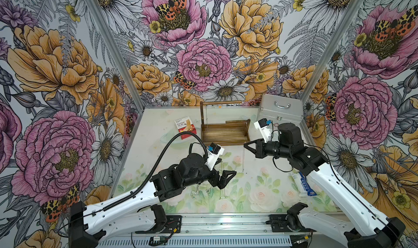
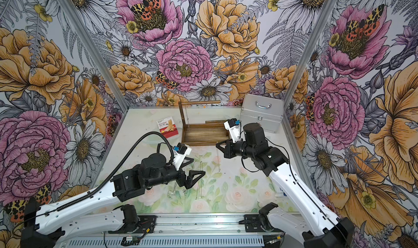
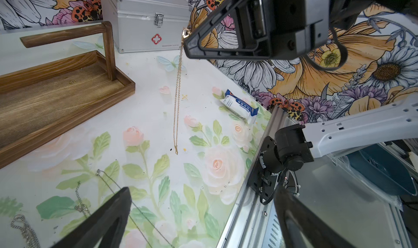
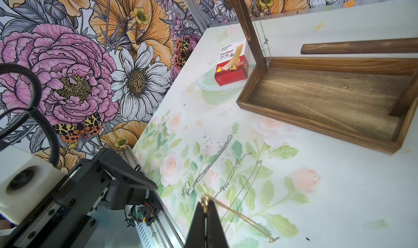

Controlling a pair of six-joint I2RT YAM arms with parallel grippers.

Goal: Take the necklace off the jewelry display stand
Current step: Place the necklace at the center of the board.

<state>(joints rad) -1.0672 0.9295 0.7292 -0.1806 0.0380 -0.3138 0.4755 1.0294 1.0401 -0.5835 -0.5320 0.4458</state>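
Observation:
The dark wooden jewelry display stand [image 1: 226, 135] [image 2: 204, 136] [image 4: 328, 99] stands at the back of the table. A thin silver chain [image 4: 265, 43] still hangs from its top rod beside the post. My right gripper [image 1: 245, 145] [image 2: 217, 144] [image 4: 205, 201] hovers in front of the tray, shut on the clasp end of a gold necklace [image 3: 177, 95] [image 4: 244, 219]. The necklace dangles straight down, its lower end near the table. My left gripper [image 1: 226, 168] [image 3: 203, 191] is open and empty, high over several silver necklaces [image 4: 210, 165] [image 3: 108, 183] lying on the table.
A silver metal case [image 1: 280, 113] [image 3: 144, 20] sits at the back right. A red bandage box [image 1: 185, 127] [image 4: 231, 66] lies left of the stand. A blue-and-white packet [image 1: 304, 185] [image 3: 241, 106] rests by the right arm. A metal rail [image 1: 226, 222] borders the front edge.

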